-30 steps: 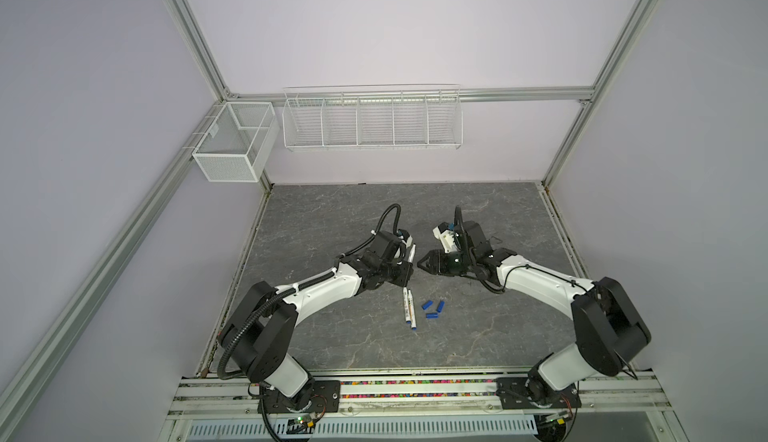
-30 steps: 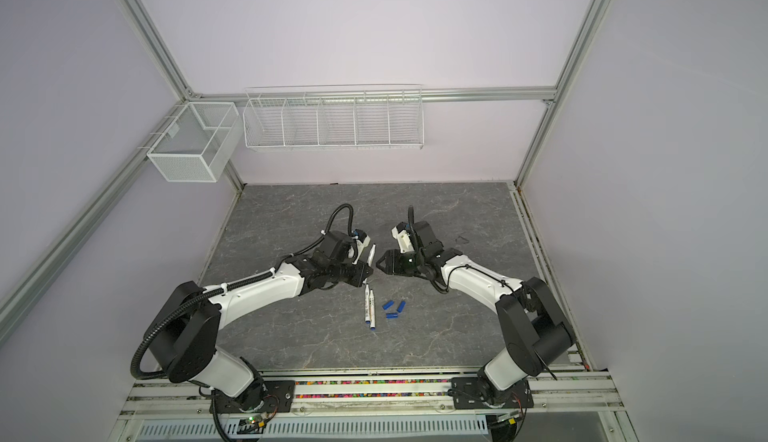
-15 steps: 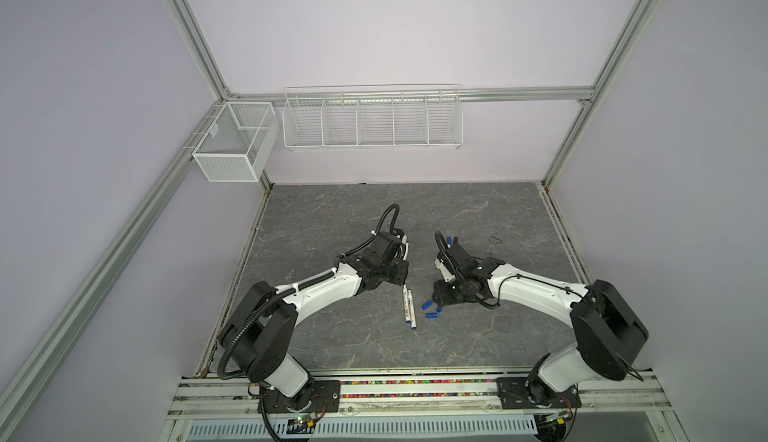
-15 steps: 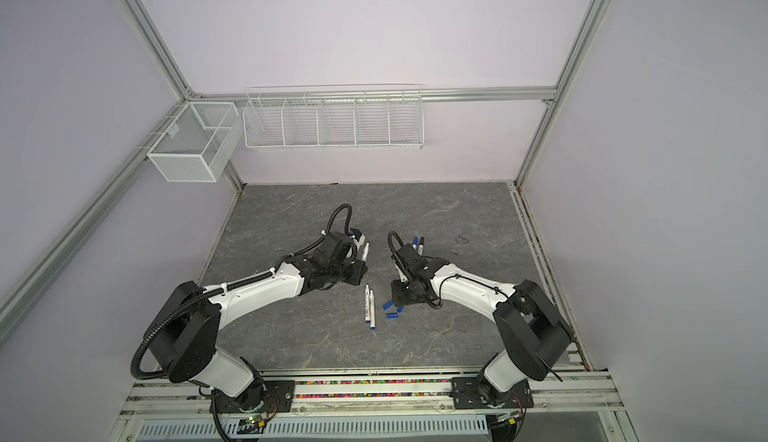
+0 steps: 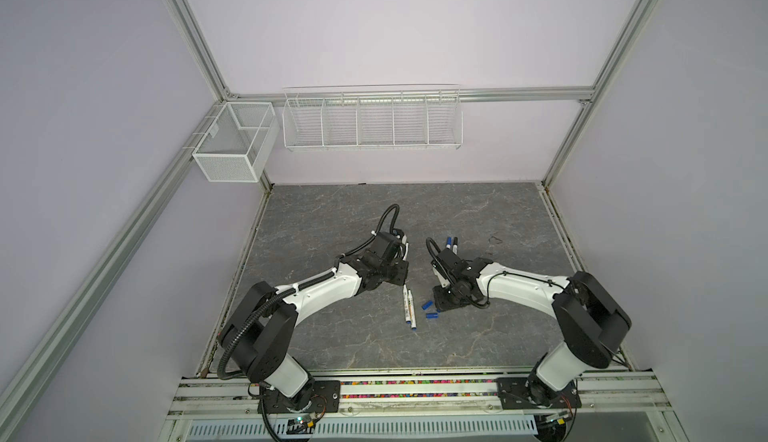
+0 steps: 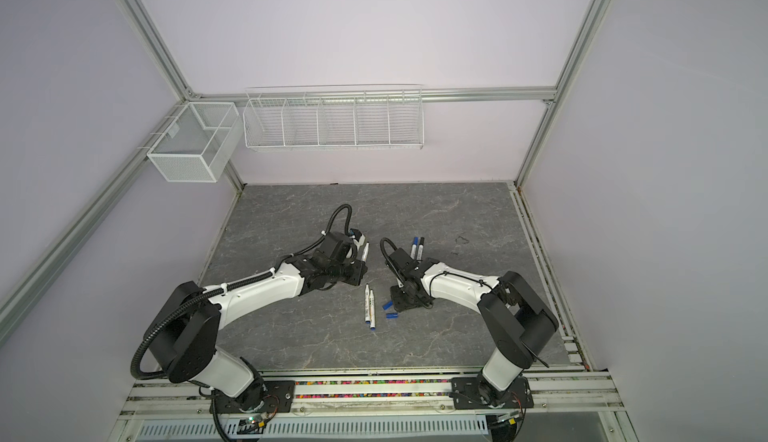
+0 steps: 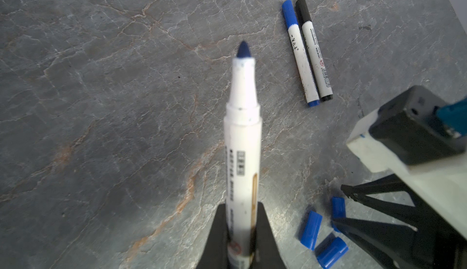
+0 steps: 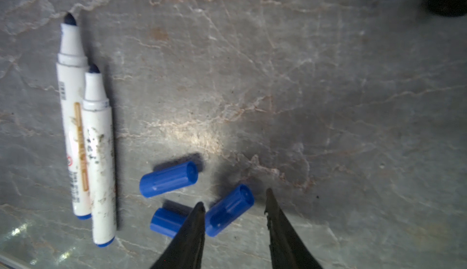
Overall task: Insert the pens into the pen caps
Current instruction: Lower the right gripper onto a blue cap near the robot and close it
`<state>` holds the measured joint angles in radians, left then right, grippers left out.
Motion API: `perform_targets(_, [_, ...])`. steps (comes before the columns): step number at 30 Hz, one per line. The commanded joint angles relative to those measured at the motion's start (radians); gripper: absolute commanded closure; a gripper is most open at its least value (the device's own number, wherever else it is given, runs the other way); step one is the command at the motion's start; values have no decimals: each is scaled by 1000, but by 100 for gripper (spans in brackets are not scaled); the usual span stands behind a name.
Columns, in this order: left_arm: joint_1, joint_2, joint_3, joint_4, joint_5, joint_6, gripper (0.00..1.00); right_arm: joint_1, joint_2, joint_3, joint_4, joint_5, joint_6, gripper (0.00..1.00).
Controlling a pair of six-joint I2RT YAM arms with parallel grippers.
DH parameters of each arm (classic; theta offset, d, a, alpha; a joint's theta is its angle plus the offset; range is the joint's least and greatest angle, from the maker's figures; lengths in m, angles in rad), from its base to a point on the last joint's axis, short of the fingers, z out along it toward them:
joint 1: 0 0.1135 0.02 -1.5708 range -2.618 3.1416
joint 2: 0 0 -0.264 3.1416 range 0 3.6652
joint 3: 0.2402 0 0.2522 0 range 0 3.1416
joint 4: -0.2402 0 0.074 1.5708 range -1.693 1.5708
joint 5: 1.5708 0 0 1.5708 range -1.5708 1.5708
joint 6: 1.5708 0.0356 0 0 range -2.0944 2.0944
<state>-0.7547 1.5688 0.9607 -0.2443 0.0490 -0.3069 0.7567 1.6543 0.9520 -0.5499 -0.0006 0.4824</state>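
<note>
The left gripper (image 7: 241,212) clamps one uncapped pen (image 7: 242,128), its barrel print too blurred to read. The right gripper (image 8: 235,198) has its jaws apart, with one blue cap (image 8: 228,209) between them and two more caps (image 8: 168,179) just outside one jaw. Two bare pens (image 8: 99,169) lie farther that side, and two capped pens (image 7: 307,53) lie well beyond the tips.

The right gripper (image 8: 235,197) has dropped toward the front edge of the table (image 5: 332,336), its jaws narrowing either side of 1 loose blue cap (image 8: 228,211).

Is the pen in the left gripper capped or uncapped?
Uncapped: the pen clamped in the left gripper shows a bare blue tip.
</note>
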Motion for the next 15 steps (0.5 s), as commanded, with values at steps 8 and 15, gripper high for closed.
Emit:
perform_targets(8, [0,-9,-9,-3,-13,-14,100,28,61,51,-34,-20,-34,68])
perform_targets(15, [0,-10,-10,-6,-14,-14,100,45,96,79,-47,-25,-51,77])
